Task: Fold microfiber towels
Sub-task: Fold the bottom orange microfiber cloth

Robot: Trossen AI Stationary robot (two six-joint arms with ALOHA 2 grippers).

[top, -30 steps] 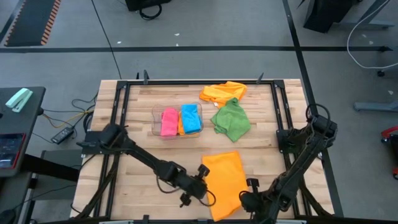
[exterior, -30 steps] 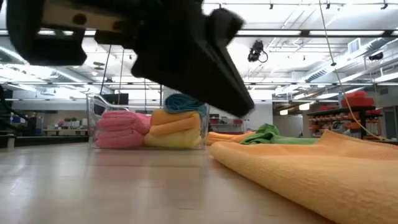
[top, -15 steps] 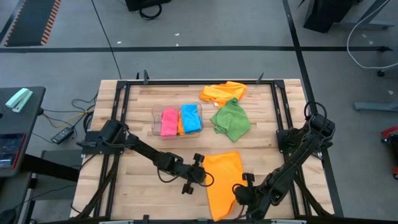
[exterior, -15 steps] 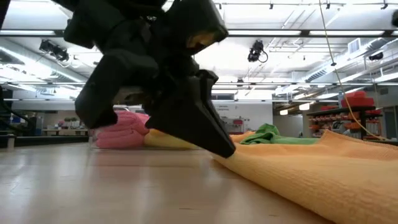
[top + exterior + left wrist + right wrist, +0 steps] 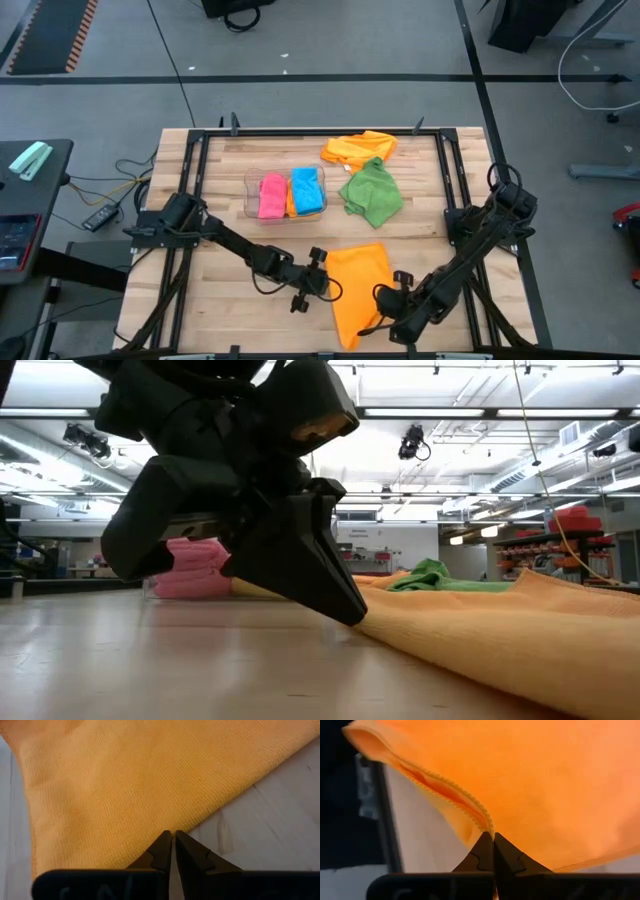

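An orange microfiber towel (image 5: 357, 290) lies near the table's near edge; it also shows in the low view (image 5: 480, 635). My left gripper (image 5: 325, 277) is shut at the towel's left edge, low on the table (image 5: 352, 614). My right gripper (image 5: 381, 301) is shut on the towel's right edge toward its near end. A green towel (image 5: 372, 194) and a crumpled orange towel (image 5: 360, 148) lie at the far right. Pink (image 5: 271, 195) and blue (image 5: 306, 189) folded towels sit in the clear bin (image 5: 250, 180). My left gripper pinches the orange towel's left edge (image 5: 150, 837) between its two fingertips, slanting down from the table's left. That edge stays down on the table. My right gripper pinches the towel's right edge (image 5: 487, 822) between its shut fingertips, coming from the table's right. Several layers show at the hemmed edge. That part is raised off the wood, and the cloth beside it sags open.
The clear bin stands at mid-table, far of my left arm (image 5: 230, 245). Bare wood (image 5: 230, 320) lies left of the orange towel. The table's dark frame rail (image 5: 455, 200) runs along the right side, close to my right arm.
My left gripper has come down and gone a little toward the far edge, to the orange towel's left edge. My right gripper has gone toward the table's left and far side with the towel's right edge, drawing the towel's near part narrower.
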